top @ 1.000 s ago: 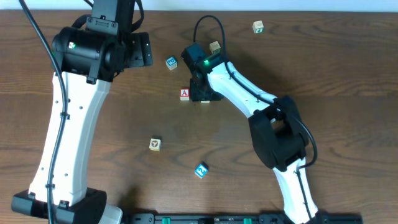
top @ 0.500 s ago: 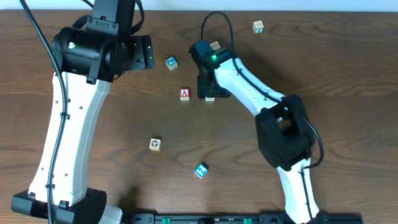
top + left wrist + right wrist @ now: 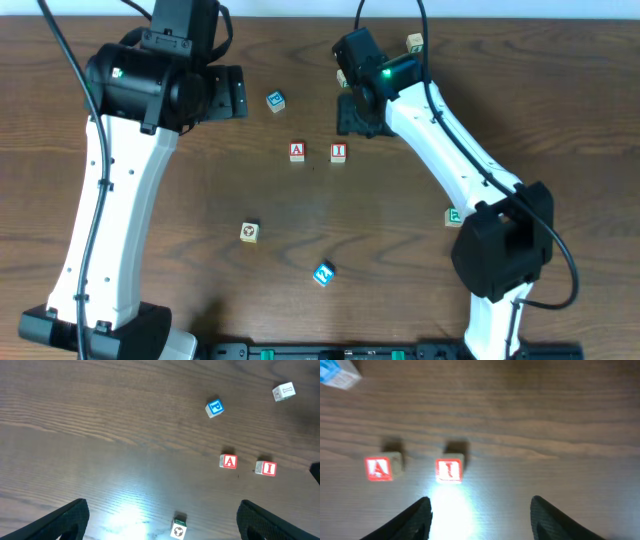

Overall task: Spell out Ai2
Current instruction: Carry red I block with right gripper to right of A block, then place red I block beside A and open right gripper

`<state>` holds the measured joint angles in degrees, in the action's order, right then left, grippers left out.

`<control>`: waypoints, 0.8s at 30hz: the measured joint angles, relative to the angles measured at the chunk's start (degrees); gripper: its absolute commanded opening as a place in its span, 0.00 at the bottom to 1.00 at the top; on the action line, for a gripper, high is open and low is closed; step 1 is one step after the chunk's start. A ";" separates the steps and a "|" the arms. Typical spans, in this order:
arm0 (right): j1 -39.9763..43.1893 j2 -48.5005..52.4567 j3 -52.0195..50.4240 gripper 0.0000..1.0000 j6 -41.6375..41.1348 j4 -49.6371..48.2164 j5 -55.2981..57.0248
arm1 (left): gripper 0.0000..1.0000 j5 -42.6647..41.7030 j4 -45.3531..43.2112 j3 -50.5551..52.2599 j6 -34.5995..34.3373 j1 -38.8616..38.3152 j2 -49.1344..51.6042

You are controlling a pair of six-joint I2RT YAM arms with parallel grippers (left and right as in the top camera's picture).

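The red A cube [image 3: 297,151] and the red I cube [image 3: 339,152] stand side by side, a small gap apart, A on the left. The blue-framed cube [image 3: 323,273] that I take for the 2 lies tilted near the front. My right gripper [image 3: 355,118] is open and empty, just behind the I cube. The right wrist view shows A [image 3: 379,468] and I [image 3: 449,470] ahead of the open gripper [image 3: 480,520]. My left gripper [image 3: 230,92] is open and empty at the back left. Its gripper [image 3: 162,525] looks down on A [image 3: 228,461] and I [image 3: 266,468].
A blue P cube [image 3: 275,100] lies behind the A cube. A cube with a round mark [image 3: 249,232] lies front left. Green-marked cubes lie at the back right [image 3: 415,42] and beside the right arm [image 3: 453,216]. A cube with a marked top lies behind I.
My right gripper has let go of the I cube beside the A cube and drawn back toward the far right. The left arm has not moved.
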<state>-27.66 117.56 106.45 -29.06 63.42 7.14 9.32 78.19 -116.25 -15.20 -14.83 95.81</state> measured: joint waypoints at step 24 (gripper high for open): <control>-0.55 11.47 0.00 0.55 0.00 -2.32 4.44 | 0.95 -0.35 -16.81 22.10 -2.01 -2.16 0.31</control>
<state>-28.21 129.03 106.45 -29.06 61.10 11.57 8.97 61.39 -94.15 -17.21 -16.99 96.12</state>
